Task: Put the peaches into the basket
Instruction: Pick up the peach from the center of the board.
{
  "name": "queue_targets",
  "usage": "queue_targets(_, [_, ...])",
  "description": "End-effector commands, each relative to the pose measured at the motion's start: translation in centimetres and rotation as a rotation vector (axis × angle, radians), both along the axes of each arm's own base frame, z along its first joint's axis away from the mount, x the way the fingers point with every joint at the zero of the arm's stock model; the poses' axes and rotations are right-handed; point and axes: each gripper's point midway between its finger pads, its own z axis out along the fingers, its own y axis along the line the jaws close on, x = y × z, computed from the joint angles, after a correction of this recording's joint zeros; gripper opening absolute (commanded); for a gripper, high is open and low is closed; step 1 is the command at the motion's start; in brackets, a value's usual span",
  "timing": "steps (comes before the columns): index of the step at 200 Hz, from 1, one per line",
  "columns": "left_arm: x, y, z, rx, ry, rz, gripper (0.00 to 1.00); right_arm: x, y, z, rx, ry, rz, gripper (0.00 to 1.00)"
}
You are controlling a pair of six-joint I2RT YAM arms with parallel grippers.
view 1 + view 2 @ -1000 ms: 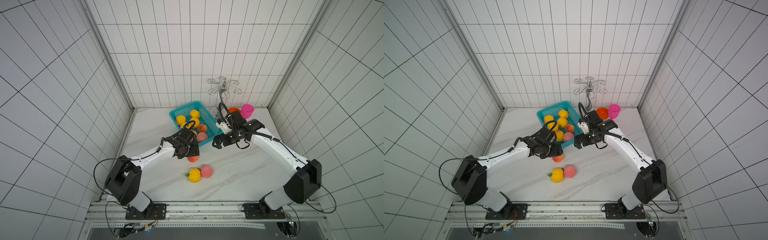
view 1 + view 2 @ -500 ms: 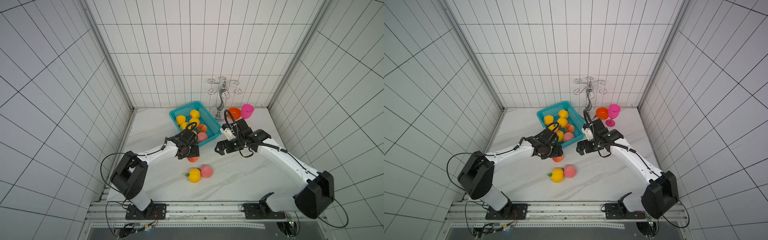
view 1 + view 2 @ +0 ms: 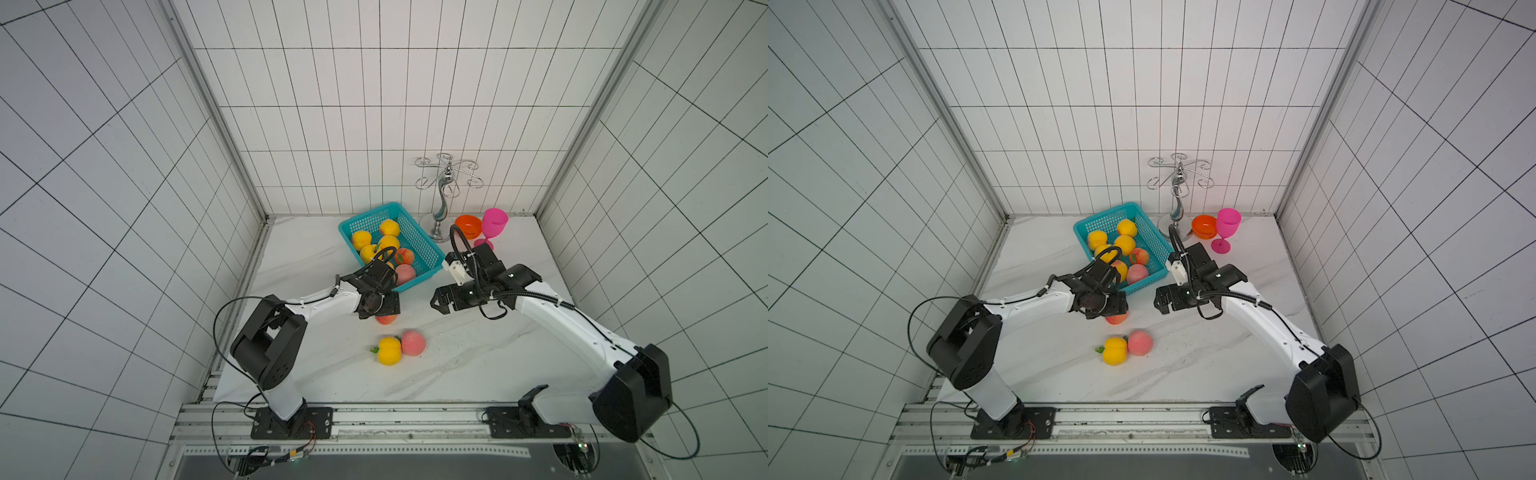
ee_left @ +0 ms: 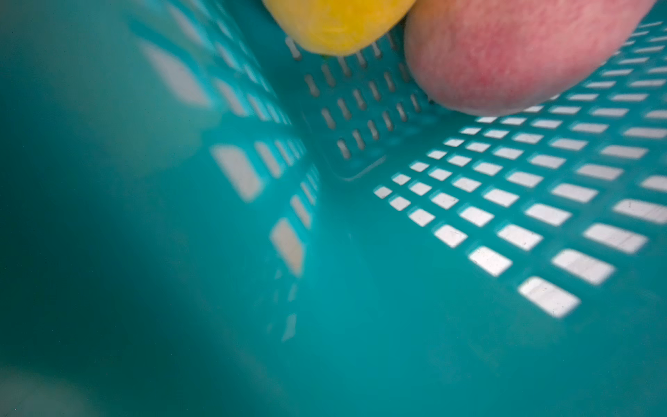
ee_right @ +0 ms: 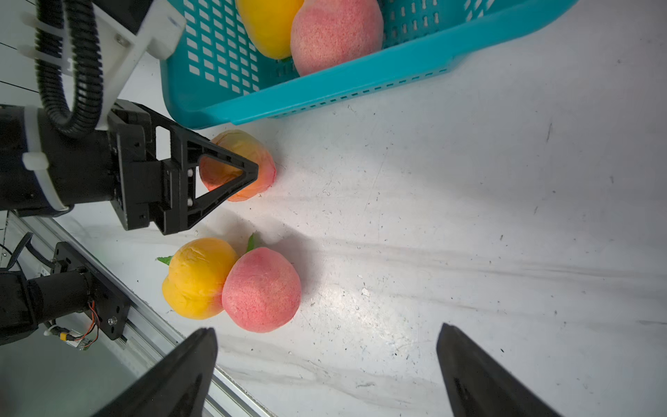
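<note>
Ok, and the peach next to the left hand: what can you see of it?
The peach is round, orange shading to red, with a matte, wrinkled skin; no leaf shows. It lies on the white table just outside the basket rim. One finger of the left hand crosses it; whether it is gripped cannot be told.

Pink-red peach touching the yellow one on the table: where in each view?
Top view: pink-red toy peach, below centre.
Top view: the peach, below centre too.
Left wrist: not in it.
Right wrist: the peach, mid-picture, against the yellow-orange round toy peach.
Shared landmark: teal perforated plastic basket.
</note>
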Motion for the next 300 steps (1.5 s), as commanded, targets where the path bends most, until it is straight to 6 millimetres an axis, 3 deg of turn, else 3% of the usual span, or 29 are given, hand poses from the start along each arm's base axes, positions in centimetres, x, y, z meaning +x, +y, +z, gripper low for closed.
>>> queue_targets(1, [0.3,-0.4,-0.5,-0.004,-0.006,-0.006,0.84,0.0,-0.7,-0.1,-0.013,-0.015,-0.021,0.99])
queue_targets(106, [0.1,-0.7,-1.3,-0.011,0.019,-0.023,0.76,1.0,-0.6,0.8,-0.009,-0.063,-0.03,0.98])
queue_targets(165, [-0.7,-0.3,-1.3,-0.012,0.038,-0.016,0.66,0.8,-1.2,1.0,-0.016,-0.086,-0.036,0.99])
queue_targets(249, [-1.9,-0.1,2.1,-0.02,-0.005,-0.04,0.65,1.5,-1.0,1.1,0.008,-0.086,-0.042,0.99])
queue_targets(300, [-3.1,-0.2,3.0,-0.007,-0.014,-0.047,0.65,1.8,-0.8,1.1,0.022,-0.091,-0.04,0.99])
